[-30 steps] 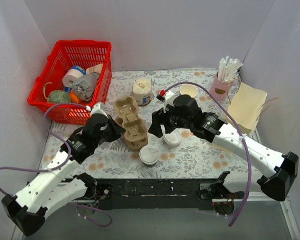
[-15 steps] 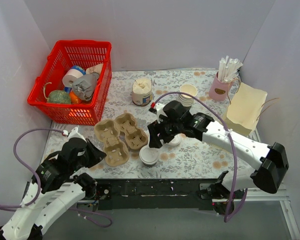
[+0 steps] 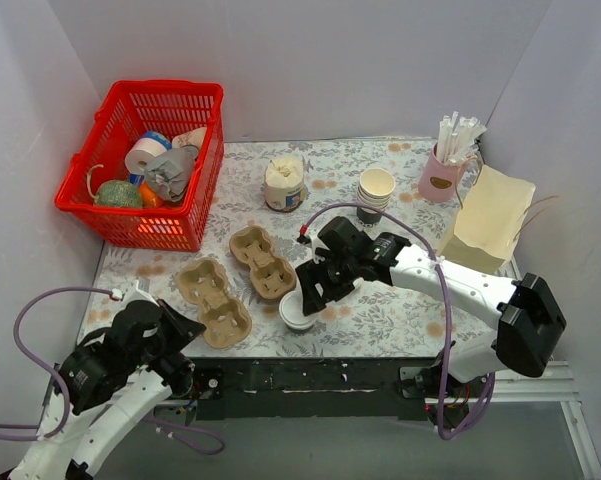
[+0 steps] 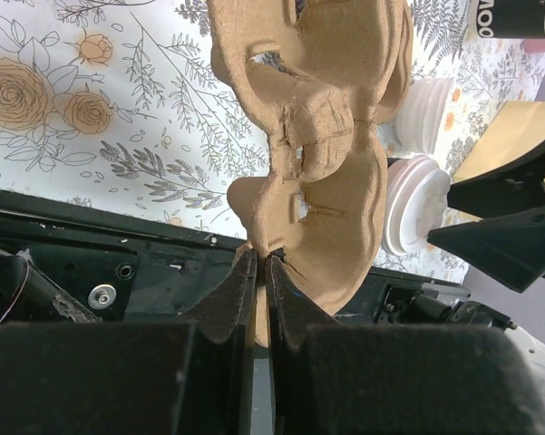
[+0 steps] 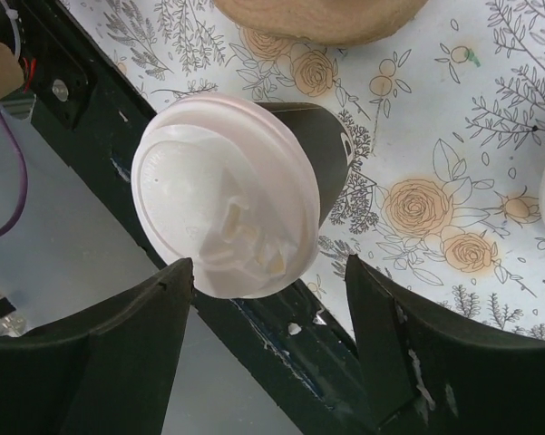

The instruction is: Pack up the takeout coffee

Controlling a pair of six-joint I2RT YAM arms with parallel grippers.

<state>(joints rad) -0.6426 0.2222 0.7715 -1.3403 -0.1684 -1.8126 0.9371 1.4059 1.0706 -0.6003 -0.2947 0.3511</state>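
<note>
Left gripper (image 4: pixel 258 272) pinches the brown moulded-pulp cup carrier (image 4: pixel 331 172) at the near edge; right gripper (image 5: pixel 267 272) gapes wide, straddling the small black white-lidded paper cup (image 5: pixel 219 213).

The takeout coffee (image 3: pixel 298 312), a small black cup with a flat round white lid, stands upright near the table (image 3: pixel 235 175)'s front edge.

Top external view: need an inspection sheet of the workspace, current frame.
Surface: floral tablecloth, flat.
Job's things: lidded coffee cup upright near front edge; near carrier and far carrier, cardboard; paper bag at right.
Clutter: red basket of odds; cream jar; lidless cup stack; pink straw holder.
End effectors: left end effector shut on near carrier's edge; right end effector open, straddling the cup.
Cables: purple left cable and right cable loop off arms.
Surroundings: plain walls.
</note>
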